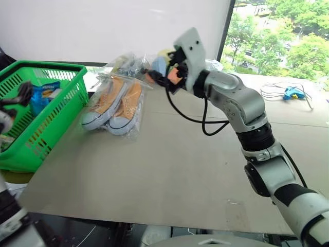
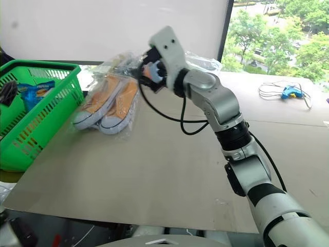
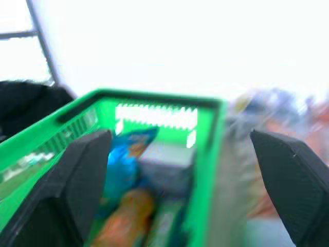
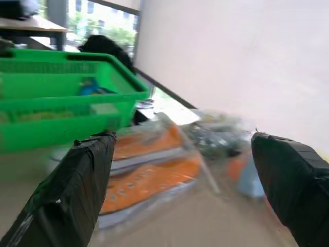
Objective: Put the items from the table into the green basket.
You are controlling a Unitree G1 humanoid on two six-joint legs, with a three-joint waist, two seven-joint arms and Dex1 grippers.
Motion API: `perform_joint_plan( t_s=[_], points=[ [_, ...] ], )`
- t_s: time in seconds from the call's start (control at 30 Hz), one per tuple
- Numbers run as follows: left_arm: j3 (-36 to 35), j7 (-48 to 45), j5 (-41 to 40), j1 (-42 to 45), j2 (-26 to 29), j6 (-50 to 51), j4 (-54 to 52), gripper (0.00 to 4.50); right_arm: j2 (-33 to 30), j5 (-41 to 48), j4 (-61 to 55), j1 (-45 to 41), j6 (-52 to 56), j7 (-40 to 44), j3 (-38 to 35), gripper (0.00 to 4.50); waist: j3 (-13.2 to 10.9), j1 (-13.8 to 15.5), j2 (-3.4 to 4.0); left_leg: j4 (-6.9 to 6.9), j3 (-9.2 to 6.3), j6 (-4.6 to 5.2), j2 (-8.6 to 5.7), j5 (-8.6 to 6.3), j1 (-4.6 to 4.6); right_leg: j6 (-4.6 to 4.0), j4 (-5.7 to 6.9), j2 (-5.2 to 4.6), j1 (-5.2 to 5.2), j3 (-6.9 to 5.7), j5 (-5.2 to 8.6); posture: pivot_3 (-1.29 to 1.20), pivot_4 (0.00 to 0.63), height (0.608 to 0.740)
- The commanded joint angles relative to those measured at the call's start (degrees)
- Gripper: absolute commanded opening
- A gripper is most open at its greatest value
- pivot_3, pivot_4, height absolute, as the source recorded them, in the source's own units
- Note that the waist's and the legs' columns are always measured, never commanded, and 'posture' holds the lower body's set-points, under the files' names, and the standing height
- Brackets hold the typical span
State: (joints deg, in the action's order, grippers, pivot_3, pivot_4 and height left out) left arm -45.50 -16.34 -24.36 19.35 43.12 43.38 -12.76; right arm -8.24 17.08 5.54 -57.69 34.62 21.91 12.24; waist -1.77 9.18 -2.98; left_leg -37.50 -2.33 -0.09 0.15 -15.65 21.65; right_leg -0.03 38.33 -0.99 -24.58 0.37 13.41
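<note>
Left to right: my left claw (image 3: 180, 170), wide and empty, above the green basket (image 1: 77, 85), which already holds several packets. On the table (image 1: 169, 170), bagged orange sneakers (image 1: 114, 103) and a clear bag behind them remain. My right claw (image 4: 180, 170), wide and empty, faces them.

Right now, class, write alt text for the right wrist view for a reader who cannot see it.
The right gripper, fingers wide open, points at a clear-bagged pair of orange-and-white sneakers lying on the table. Beside the sneakers stands the green basket with goods inside, and more bagged items lie past the shoes near a white wall.
</note>
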Motion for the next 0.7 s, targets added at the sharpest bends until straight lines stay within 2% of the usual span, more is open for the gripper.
perform_joint_plan(
  t_s=[0.03, 0.1, 0.17, 0.27, 0.37, 0.5, 0.57, 0.6, 0.63, 0.7],
  points=[
    [3.9, 5.2, -4.9, 4.6, -5.6, 3.0, -8.7, 4.45, -2.4, -2.9, -2.2, 2.9, -4.1, -1.2, -3.3, 4.50, 0.1, -0.2, -0.14, 0.01, 0.01, 0.01, 0.01, 0.00, 0.00, -0.01, 0.05, 0.01, 0.00, 0.03, 0.00, 0.24, 0.000, 0.740],
    [7.7, 5.6, -6.5, 5.9, -8.7, 3.6, -11.1, 4.45, -5.2, -3.8, -4.1, 6.0, -3.9, 0.1, -3.8, 4.50, 0.2, -0.5, 0.02, 0.04, 0.04, 0.01, 0.00, 0.00, 0.01, -0.01, 0.05, 0.00, -0.04, 0.09, 0.00, 0.21, 0.000, 0.740],
    [9.4, 3.6, -12.7, 2.8, -11.4, 7.1, -16.8, 4.45, -10.1, -3.3, -14.4, 15.7, -0.6, 1.7, -4.5, 4.50, 0.4, -0.7, -0.02, 0.08, 0.01, 0.02, 0.02, 0.00, 0.08, -0.01, -0.08, 0.04, -0.04, 0.05, 0.00, 0.17, 0.000, 0.740],
    [15.3, 2.9, -15.5, 1.5, -13.8, 9.4, -19.3, 4.45, -15.2, -2.2, -15.1, 21.6, -2.5, 5.4, -7.3, 4.50, 0.3, -1.9, 0.10, 0.07, 0.13, 0.19, 0.04, -0.11, 0.13, -0.01, -0.24, 0.02, -0.04, 0.13, 0.00, 0.14, 0.000, 0.740],
    [15.6, -0.7, -19.7, -6.8, -12.0, 11.9, -24.8, 4.45, -18.2, -1.1, -21.0, 29.6, 0.0, 5.2, -10.3, 4.50, 0.3, -4.4, 0.44, 0.09, 0.38, 0.21, 0.07, -0.11, 0.05, -0.01, -0.24, 0.09, -0.04, 0.40, -0.01, 0.11, 0.000, 0.740],
    [16.1, -3.1, -24.1, -11.6, -10.1, 13.5, -27.2, 4.45, -22.3, 0.7, -25.5, 37.2, 1.3, 7.4, -14.5, 4.50, 0.2, -6.2, 0.64, 0.09, 0.40, 0.22, 0.23, -0.11, -0.05, -0.04, -0.23, 0.42, -0.01, 0.50, 0.01, 0.07, 0.000, 0.740],
    [17.7, -4.7, -22.9, -15.3, -9.4, 12.6, -26.5, 4.45, -24.4, 0.8, -25.0, 40.8, -0.5, 9.2, -16.3, 4.50, 0.0, -6.9, 0.99, 0.05, 0.39, 0.21, 0.23, -0.10, -0.24, -0.06, -0.23, 0.57, 0.20, 0.53, 0.03, 0.00, 0.002, 0.740],
    [18.4, -4.8, -22.1, -17.1, -9.4, 12.2, -26.1, 4.45, -25.2, 0.7, -24.4, 42.2, -1.3, 9.7, -17.4, 4.50, -0.3, -7.4, 1.39, 0.04, 0.43, 0.21, 0.23, -0.10, -0.50, -0.05, -0.30, 0.67, 0.45, 0.56, 0.04, 0.00, 0.002, 0.740],
    [18.0, -4.6, -22.5, -19.6, -9.9, 12.2, -26.8, 4.45, -25.9, 1.6, -25.0, 43.4, -1.0, 10.1, -19.1, 4.50, -0.4, -7.8, 1.56, 0.06, 0.58, 0.23, 0.22, -0.12, -1.16, 0.03, -0.43, 0.94, 1.18, 0.61, 0.14, -0.01, 0.001, 0.740],
    [18.5, -4.0, -23.5, -22.0, -10.9, 12.0, -27.9, 4.45, -26.6, 3.7, -24.3, 43.4, 0.1, 10.8, -21.8, 4.50, -0.5, -8.6, 1.75, 0.05, 0.80, 0.23, 0.22, -0.11, -1.46, 0.05, -0.42, 0.97, 1.34, 0.81, 0.36, -0.03, 0.000, 0.740]
  ],
)
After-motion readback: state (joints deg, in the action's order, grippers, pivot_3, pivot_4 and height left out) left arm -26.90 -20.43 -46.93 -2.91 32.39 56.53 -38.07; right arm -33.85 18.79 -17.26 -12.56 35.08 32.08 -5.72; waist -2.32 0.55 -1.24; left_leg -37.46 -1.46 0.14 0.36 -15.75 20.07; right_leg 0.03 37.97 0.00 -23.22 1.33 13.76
